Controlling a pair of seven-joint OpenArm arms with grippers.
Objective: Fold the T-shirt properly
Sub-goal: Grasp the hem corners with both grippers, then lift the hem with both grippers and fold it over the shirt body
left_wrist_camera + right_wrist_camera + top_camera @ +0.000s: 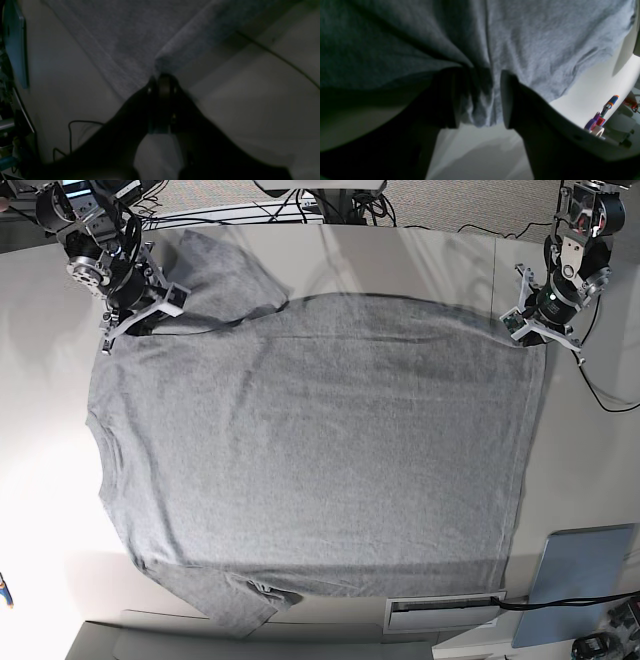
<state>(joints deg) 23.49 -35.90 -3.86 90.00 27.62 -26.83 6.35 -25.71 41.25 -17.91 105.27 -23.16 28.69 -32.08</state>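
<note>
L jaws [162, 82] closed on one corner of the grey shirt [320, 440], R jaws [481, 82] apart w/ bunched cloth between them, grip unclear, prob. to stretch its edge straight b/w both, rest spread beneath on bench [590, 470].

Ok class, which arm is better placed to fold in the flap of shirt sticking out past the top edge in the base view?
Probably the right: its gripper stands right beside that flap, jaws apart. The left gripper is across the T-shirt, pinching its far corner.
</note>
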